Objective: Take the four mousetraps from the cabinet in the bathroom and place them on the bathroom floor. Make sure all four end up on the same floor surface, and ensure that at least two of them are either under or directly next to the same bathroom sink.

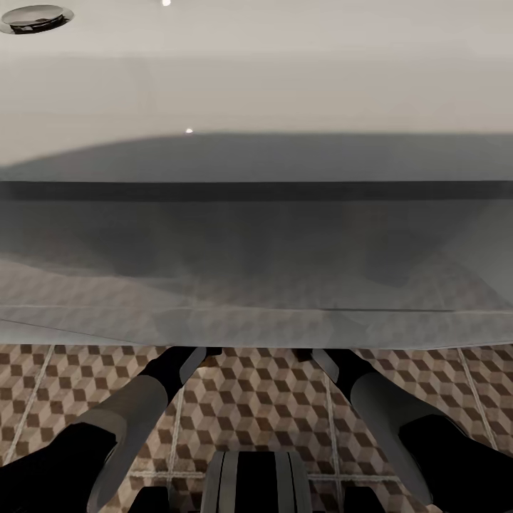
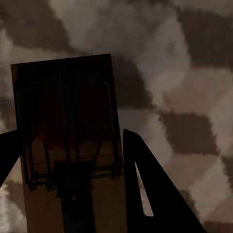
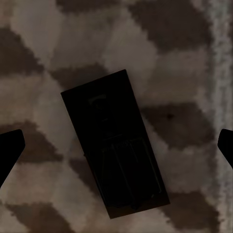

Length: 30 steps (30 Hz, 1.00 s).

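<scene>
Two mousetraps show in the wrist views, one per camera. In the left wrist view a tan wooden mousetrap (image 2: 68, 145) fills the left half of the frame, its dark wire frame and a dull red mark visible on the board. The left gripper (image 2: 68, 160) has a dark finger on each side of it: one finger (image 2: 150, 194) runs along the board's right edge at lower centre, the other pokes in at the left edge of the frame against the board's left side. The jaws look clenched on this trap, with cube-patterned tile behind it.

In the right wrist view a second mousetrap (image 3: 115, 150) lies flat on the bathroom floor (image 3: 184, 58), very dark in shadow, tilted so its long axis runs from upper left to lower right of the frame. The right gripper (image 3: 116, 150) is spread wide: its two dark fingertips sit at the far left and far right edges of the frame, well apart from the trap, touching nothing.

The head view shows one white sink (image 1: 256, 85) from above, filling the upper two thirds, with one chrome drain (image 1: 35, 17) at the upper left corner. Below it the cube-patterned floor tiles show, and both arms reach forward under the basin's front edge, their ends hidden beneath it.
</scene>
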Tool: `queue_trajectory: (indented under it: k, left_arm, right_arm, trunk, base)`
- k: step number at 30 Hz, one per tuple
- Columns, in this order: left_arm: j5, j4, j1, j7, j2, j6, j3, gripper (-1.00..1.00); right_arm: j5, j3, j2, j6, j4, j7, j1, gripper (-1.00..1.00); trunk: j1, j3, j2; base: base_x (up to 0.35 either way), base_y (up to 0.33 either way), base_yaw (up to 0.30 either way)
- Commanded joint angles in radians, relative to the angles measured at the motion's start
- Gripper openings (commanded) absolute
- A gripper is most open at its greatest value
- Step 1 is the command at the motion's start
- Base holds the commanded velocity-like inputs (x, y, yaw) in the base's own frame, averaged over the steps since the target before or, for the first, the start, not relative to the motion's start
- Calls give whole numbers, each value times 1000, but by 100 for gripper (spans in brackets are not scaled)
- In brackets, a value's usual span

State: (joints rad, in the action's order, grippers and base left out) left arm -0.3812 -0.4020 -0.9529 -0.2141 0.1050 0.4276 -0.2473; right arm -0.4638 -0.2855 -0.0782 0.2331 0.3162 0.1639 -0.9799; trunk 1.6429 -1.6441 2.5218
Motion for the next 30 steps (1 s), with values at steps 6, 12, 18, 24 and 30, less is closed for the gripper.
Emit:
queue_trajectory:
  k: [6, 12, 18, 24, 30]
  left_arm:
    - [-8, 8, -41, -8, -1, 4, -7, -100]
    - [-8, 12, -44, -8, -1, 3, -7, -100]
    - [-9, 11, -44, -4, -1, 2, -7, -100]
    - [-8, 4, -44, 22, 0, 3, -7, -100]
    - [-6, -3, -49, 27, 1, 3, -8, -100]
  right_arm:
    - [-3, -12, 0, 5, 3, 8, -49, 100]
    - [-3, -12, 0, 5, 3, 8, -49, 100]
    - [-3, -12, 0, 5, 3, 8, -49, 100]
    - [-3, -12, 0, 5, 3, 8, -49, 100]
    - [-3, -12, 0, 5, 3, 8, -49, 100]
  trunk:
    - [0, 0, 0]
    - [0, 0, 0]
    - [0, 0, 0]
    - [0, 0, 0]
    - [0, 0, 0]
  base:
    - [0, 0, 0]
    - [0, 0, 0]
    - [0, 0, 0]
    - [0, 0, 0]
    - [0, 0, 0]
